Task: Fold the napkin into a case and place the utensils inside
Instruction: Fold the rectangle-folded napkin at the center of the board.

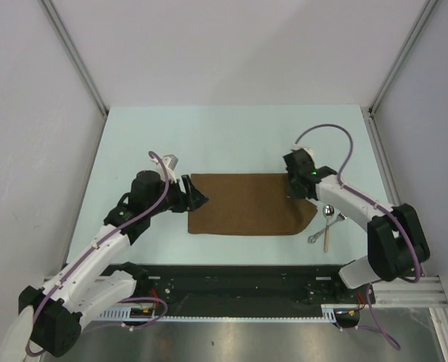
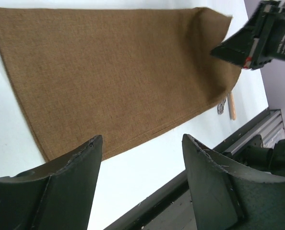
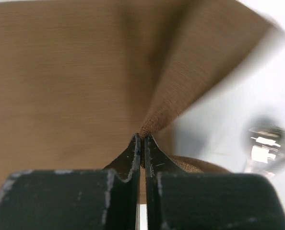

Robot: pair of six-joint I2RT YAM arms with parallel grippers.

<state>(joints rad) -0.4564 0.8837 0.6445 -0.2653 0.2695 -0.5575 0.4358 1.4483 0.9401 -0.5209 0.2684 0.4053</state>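
Starting the fold, we pinch the right edge of the napkin (image 1: 243, 205), flat on the table (image 1: 209, 136), in our closed right gripper (image 3: 142, 138), our left gripper (image 1: 200, 201) open beside its left edge, which it probably need not grip next

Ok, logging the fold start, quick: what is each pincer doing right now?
Left pincer: open, holding nothing.
Right pincer: shut, pinching the edge of the dark-brown rectangular cloth napkin.

Bright, even light, soft shadows; rt wrist view: napkin (image 3: 85, 72) edge, utensils (image 3: 265, 143) blurred.
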